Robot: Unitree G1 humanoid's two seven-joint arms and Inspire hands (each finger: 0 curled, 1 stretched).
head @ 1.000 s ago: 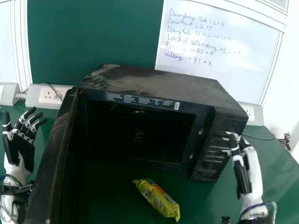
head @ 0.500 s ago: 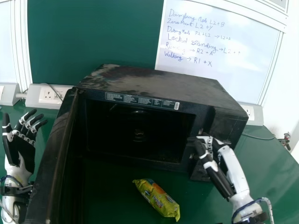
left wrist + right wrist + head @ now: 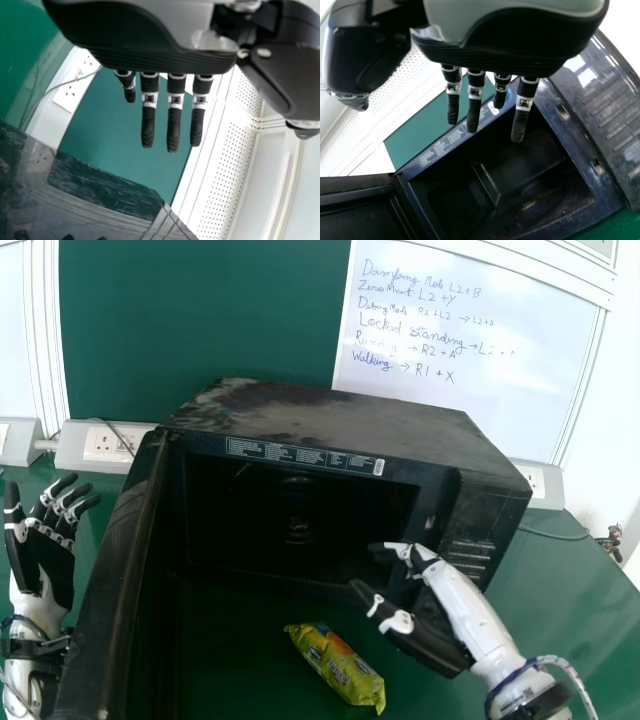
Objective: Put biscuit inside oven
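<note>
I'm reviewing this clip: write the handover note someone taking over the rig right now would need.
Left hand: open, empty, outside the open oven door.
Right hand: open, empty, at the right side of the oven's opening.
Biscuit packet: lying on the green table in front of the oven.
Done: oven door is open.
Left: grasp the packet, put it inside the oven and release it.
</note>
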